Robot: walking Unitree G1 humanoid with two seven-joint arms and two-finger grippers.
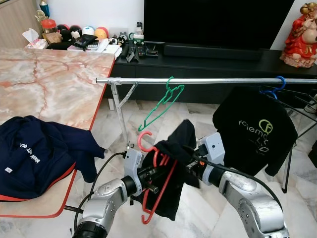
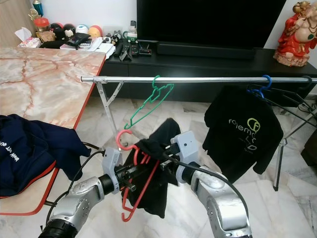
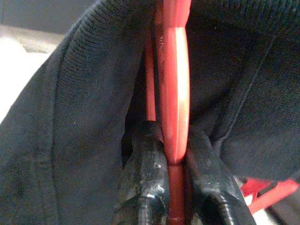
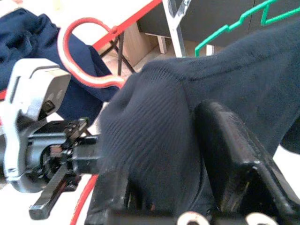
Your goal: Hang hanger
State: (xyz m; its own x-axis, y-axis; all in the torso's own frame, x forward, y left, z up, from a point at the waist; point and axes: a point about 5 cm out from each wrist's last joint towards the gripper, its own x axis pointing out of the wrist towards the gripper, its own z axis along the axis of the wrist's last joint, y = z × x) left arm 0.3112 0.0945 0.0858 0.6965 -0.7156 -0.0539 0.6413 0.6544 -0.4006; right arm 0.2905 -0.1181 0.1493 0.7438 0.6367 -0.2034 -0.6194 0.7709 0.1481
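Nearest, the left end effector (image 1: 154, 174) was seen clamped on the red hanger (image 1: 157, 191), its two black fingers (image 3: 145, 173) pressed to either side of the red bar in the left wrist view. The hanger was held low in front of the robot, below the rail and not hooked on it, with its hook (image 1: 143, 141) pointing up and its frame hanging downward. A dark garment (image 1: 176, 163) was draped over the hanger and bunched between the two arms. The right end effector (image 1: 190, 159) was open around a fold of this garment, the cloth lying loose between its fingers (image 4: 229, 154) in the right wrist view.

To the robot's left, a marble-patterned worktop (image 1: 54, 84) with a red edge was seen, and a navy garment (image 1: 34, 153) was spread on its near corner, partly overhanging.

Beyond the arms, a metal rail (image 1: 208, 80) was stretched across the scene on a slanted support. A green hanger (image 1: 161, 104) was hung bare from it near the middle, tilted. Further to the right, a black T-shirt (image 1: 255, 131) with pale lettering was hung on a blue hanger (image 1: 277, 87).

Behind the rail, a low black cabinet (image 1: 223, 62) was placed against the wall, with a large dark screen (image 1: 218, 20) above it, a red figurine (image 1: 300, 37) at its right end, and small items cluttered at its left.
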